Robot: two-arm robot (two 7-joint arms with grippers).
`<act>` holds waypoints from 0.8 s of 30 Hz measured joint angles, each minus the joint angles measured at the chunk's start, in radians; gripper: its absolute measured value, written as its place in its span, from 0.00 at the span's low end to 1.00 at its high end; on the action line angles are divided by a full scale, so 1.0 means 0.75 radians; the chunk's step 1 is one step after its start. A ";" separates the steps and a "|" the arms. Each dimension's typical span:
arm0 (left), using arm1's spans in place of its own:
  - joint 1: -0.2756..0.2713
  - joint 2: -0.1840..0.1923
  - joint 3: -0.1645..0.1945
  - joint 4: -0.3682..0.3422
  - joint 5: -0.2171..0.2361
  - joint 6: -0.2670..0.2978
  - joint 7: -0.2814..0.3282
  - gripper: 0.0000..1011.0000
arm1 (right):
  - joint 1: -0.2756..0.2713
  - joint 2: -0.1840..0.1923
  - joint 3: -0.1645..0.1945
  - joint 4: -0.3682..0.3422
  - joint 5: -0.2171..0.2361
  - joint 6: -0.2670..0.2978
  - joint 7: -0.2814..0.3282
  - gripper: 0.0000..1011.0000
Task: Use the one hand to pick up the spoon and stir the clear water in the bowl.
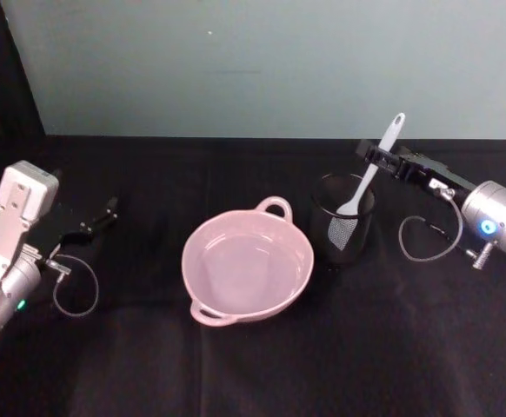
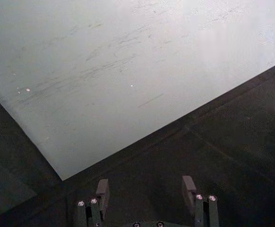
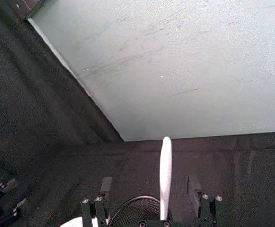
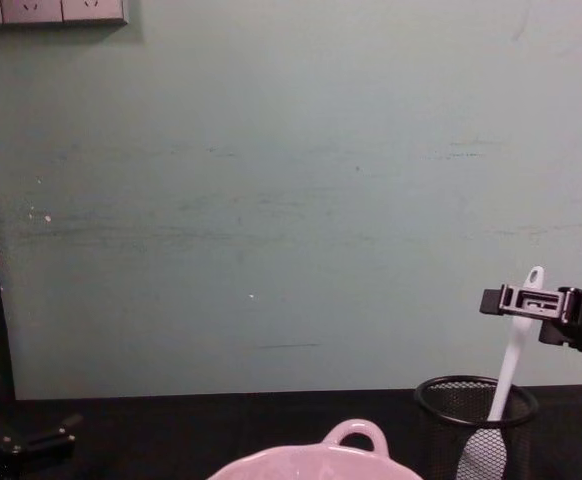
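"Head view, contents?"
"Spoon leaning in mesh cup, just beside bowl; right end effector level with its handle; left end effector parked far left."
"Left wrist view?"
"Fingers apart, empty."
"Right wrist view?"
"Fingers apart, handle between, ungripped: aligned for closing, I judge."
"Chest view?"
"Handle tip clears the end effector."

The pale pink bowl is smooth and glossy. The spoon is slim white plastic — opaque at the blade — standing in a cup of black wire mesh. The black cloth beneath is matt; the green wall is dull and scuffed.
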 joint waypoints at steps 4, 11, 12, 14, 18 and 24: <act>0.000 0.000 0.000 0.000 0.000 0.000 0.000 1.00 | 0.027 -0.011 -0.013 0.036 -0.001 -0.014 0.000 0.99; 0.000 0.000 0.000 0.000 0.000 0.000 0.000 1.00 | 0.066 -0.034 -0.031 0.094 -0.012 -0.032 0.011 0.99; 0.000 0.000 0.000 0.000 0.000 0.000 0.000 1.00 | 0.070 -0.037 -0.033 0.102 -0.015 -0.035 0.011 0.99; 0.000 0.000 0.000 0.000 0.000 0.000 0.000 1.00 | 0.074 -0.039 -0.035 0.108 -0.018 -0.037 0.012 0.99; 0.000 0.000 0.000 0.000 0.000 0.000 0.000 1.00 | 0.079 -0.043 -0.038 0.121 -0.022 -0.039 0.020 0.99; 0.000 0.000 0.000 0.000 0.000 0.000 0.000 1.00 | 0.079 -0.043 -0.037 0.120 -0.022 -0.039 0.020 0.99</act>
